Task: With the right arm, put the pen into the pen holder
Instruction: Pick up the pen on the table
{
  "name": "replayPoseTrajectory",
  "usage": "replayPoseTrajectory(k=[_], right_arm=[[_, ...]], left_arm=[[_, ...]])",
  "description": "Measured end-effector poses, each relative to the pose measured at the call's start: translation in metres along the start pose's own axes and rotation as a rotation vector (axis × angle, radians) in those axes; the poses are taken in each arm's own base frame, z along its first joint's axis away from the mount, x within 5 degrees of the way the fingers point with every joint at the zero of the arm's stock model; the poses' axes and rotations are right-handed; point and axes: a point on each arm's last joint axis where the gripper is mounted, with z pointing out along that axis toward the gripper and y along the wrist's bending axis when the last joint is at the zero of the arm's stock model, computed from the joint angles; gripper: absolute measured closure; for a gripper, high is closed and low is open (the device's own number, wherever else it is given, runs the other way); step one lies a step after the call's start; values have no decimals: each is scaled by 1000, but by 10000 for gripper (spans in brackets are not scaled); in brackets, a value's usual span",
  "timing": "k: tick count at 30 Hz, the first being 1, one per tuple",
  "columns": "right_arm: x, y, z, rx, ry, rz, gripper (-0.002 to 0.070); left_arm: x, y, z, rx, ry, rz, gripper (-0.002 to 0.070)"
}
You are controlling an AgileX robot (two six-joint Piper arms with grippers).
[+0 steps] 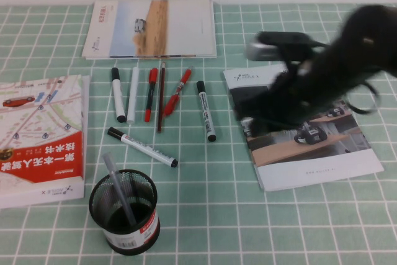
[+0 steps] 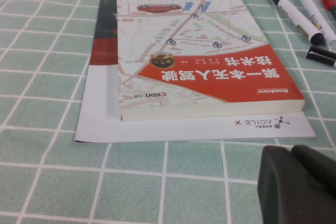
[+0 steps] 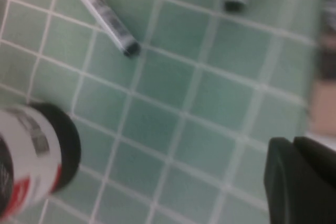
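You are at the start of the job: no marker sits in the pen holder [image 1: 124,210] yet, and nothing is gripped. The holder stands at the near left of the worktop [image 1: 248,215] with only a translucent grey pen [image 1: 119,189] leaning inside it.

The right pincer [image 1: 257,119] hangs over the corner of the brochure [image 1: 310,131] on the right, just beside the nearest upright marker; it is smeared by motion, so you cannot tell whether it is apart or together. The left pincer [image 2: 299,187] shows only as a dark corner in its own wrist view, low by the red-and-white book [image 1: 38,134]; its state cannot be told either.

Everything remains: reach a marker, clamp it, carry it across, drop it in.

Count of markers: three white-barrelled ones. One lies upright at the left of the row [image 1: 118,94], one upright at the right of the row [image 1: 206,110], and one lies slanted nearest the holder [image 1: 142,146]. My guess is the right-hand one, the pen for this task, is closest to your arm.

Also in the row: one white stick [image 1: 133,94], two red pens [image 1: 151,94] [image 1: 177,92], one thin dark-red one [image 1: 160,97]. One booklet [image 1: 150,29] lies at the far edge.
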Motion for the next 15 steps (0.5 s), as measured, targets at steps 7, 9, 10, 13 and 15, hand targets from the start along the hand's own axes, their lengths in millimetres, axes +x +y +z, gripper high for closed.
replayPoseTrajectory(k=[7,9,10,13,15], right_arm=[[-60,30,58,38,99,-82,661],[-76,33,69,65,98,-88,620],[-83,33,75,76,101,-85,593],[-97,31,95,97,117,-82,506],[-104,31,105,105,113,-88,463]], left_arm=[[0,0,0,0,0,0,679],[0,0,0,0,0,0,679],[0,0,0,0,0,0,679],[0,0,0,0,0,0,679],[0,0,0,0,0,0,679]])
